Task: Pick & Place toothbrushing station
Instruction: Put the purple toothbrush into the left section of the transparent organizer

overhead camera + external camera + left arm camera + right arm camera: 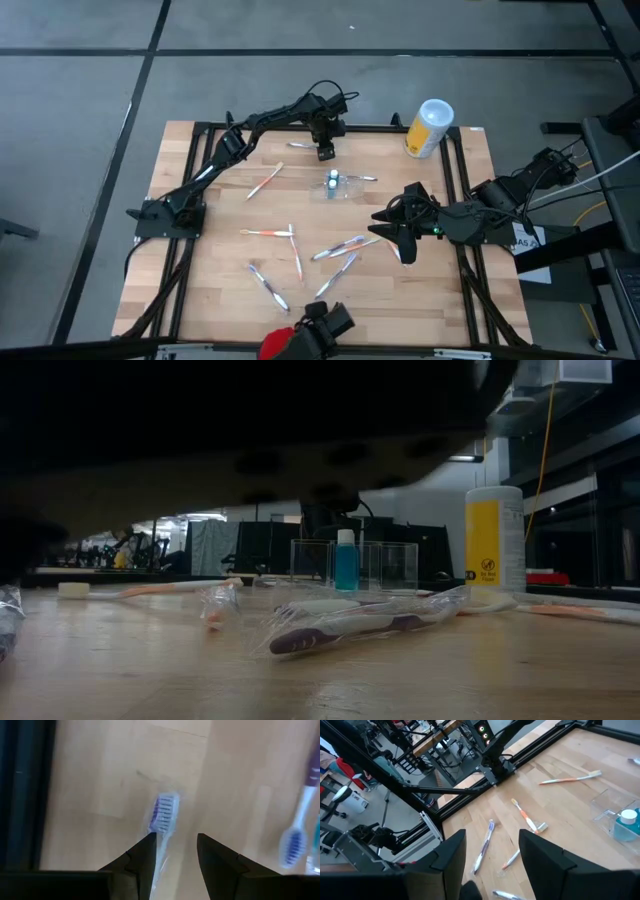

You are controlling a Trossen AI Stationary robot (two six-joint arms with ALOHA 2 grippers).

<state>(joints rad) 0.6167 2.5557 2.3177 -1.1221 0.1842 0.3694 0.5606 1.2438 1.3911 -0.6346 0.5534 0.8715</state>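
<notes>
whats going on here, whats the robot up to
Neither arm holds anything. The left gripper hovers open over a wrapped purple toothbrush near the table's far edge. The right gripper waits open above the scattered toothbrushes. The clear toothbrushing station sits mid-table with a small blue bottle in it.

left gripper (325,153) parted, right gripper (404,243) parted
</notes>
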